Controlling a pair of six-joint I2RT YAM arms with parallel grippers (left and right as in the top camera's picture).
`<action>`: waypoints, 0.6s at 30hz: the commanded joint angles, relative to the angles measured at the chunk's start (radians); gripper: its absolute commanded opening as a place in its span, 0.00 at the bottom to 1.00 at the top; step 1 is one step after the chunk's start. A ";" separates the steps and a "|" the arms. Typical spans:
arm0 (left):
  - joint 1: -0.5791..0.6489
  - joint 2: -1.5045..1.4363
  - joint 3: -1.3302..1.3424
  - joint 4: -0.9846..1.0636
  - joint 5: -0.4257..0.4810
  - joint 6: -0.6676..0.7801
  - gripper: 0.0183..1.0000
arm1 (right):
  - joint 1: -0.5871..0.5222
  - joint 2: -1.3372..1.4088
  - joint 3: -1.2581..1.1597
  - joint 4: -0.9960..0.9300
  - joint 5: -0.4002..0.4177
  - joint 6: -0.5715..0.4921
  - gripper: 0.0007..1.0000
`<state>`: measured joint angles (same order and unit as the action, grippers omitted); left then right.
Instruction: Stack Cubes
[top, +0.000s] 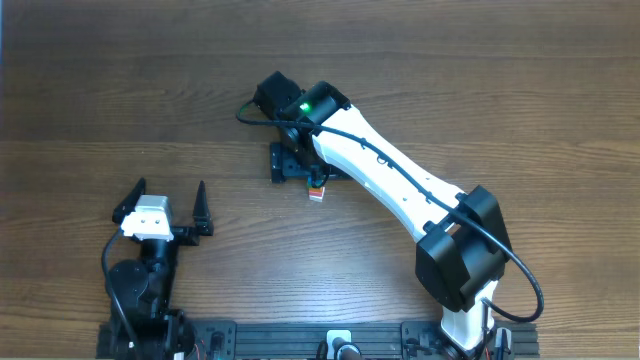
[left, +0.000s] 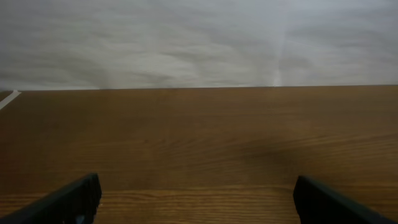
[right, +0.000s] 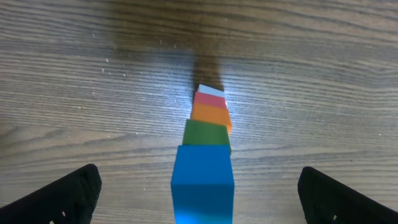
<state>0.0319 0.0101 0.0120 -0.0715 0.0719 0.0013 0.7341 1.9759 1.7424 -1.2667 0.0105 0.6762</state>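
Right gripper (right: 202, 186) hangs spread over the stack (right: 208, 146), far from the table (top: 80, 80) edges; left gripper (top: 170, 188), also spread, sits well apart.

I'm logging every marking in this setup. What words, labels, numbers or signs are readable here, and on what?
None can be read.
The stacked cubes show plain coloured faces with no print.
The wooden table carries no writing.
The left hand and the right arm show no legible label; the arm has a green light, but no text.
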 joint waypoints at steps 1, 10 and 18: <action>-0.005 -0.007 -0.006 0.000 0.006 0.018 1.00 | 0.002 0.006 -0.009 0.027 0.013 -0.021 0.99; -0.005 -0.007 -0.006 0.000 0.006 0.017 1.00 | -0.044 -0.110 -0.005 0.037 0.036 -0.134 0.99; -0.005 -0.007 -0.006 0.000 0.006 0.018 1.00 | -0.154 -0.467 -0.006 -0.086 0.312 -0.230 0.99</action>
<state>0.0319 0.0101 0.0120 -0.0715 0.0719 0.0013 0.6285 1.6516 1.7306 -1.2888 0.1173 0.4915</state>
